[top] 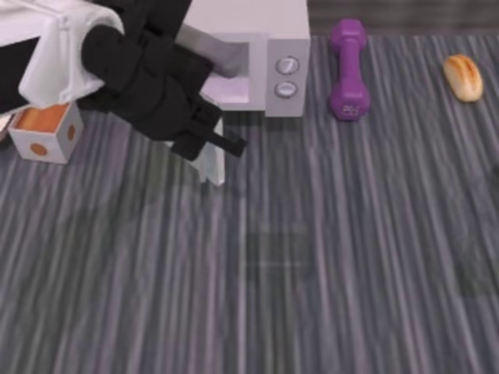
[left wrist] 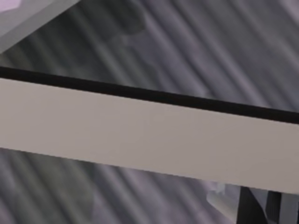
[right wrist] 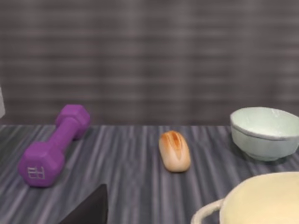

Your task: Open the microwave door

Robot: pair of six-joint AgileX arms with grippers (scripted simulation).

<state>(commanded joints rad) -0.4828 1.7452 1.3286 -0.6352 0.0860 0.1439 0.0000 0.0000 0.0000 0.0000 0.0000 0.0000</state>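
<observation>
The boxy white microwave point(top: 257, 47) is standing with its flat door point(top: 210, 156) swung out. The left end effector point(top: 209, 140) is gripping the door's edge. The right one is showing too little to judge its opening.

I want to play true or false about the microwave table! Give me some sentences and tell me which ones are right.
1. The microwave door is swung open. True.
2. The left gripper is at the door's edge. True.
3. The dumbbell is green. False: it is purple.
4. The bread roll lies inside the microwave. False: it lies on the table, far to the top view's right.
5. The white-and-orange cube sits at the table's left. True.
6. The microwave has four knobs. False: two show.
</observation>
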